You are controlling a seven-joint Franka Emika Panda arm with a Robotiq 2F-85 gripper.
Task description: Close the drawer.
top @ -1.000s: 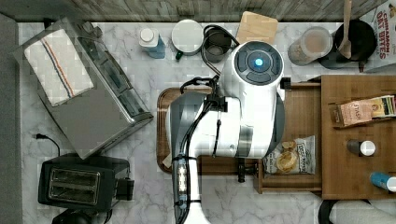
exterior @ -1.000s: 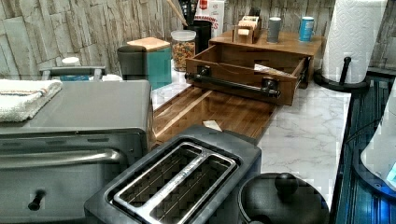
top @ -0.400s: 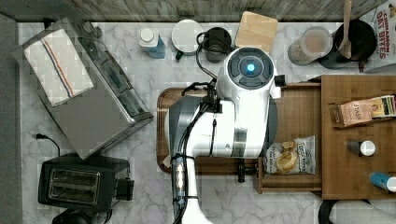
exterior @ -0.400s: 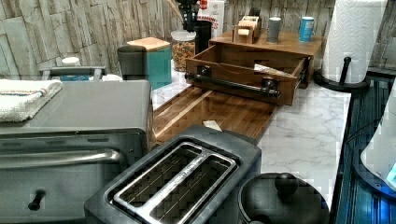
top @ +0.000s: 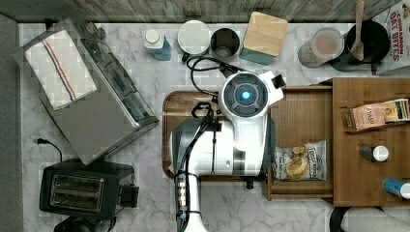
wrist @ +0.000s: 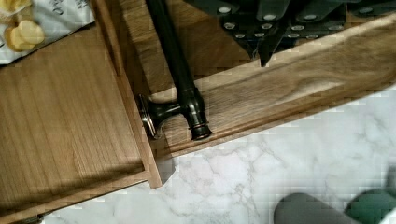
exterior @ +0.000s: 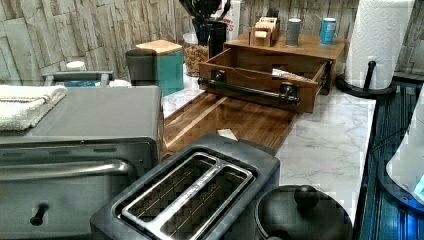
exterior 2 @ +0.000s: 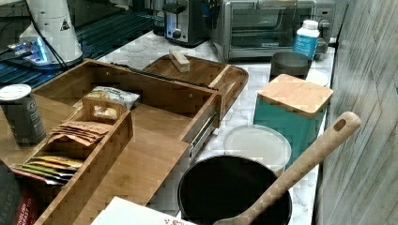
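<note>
since a second ago the arm [top: 227, 145] has turned and come down a little; its round blue-lit wrist has shifted slightly toward the top view's bottom left. it reaches up from the top view's bottom edge over the dark tray [top: 170, 104], bent down above the handle [wrist: 175, 60]. whether the pincer [wrist: 261, 28] is apart or together i cannot tell. the drawer [top: 302, 116] stands pulled out on the marble worktop [top: 232, 208], a snack bag [top: 300, 161] inside.

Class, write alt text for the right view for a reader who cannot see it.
An open wooden drawer sticks out from a cabinet on a marble counter, holding a snack bag. Beside it stand a teal canister and a black pot with a wooden spoon.
</note>
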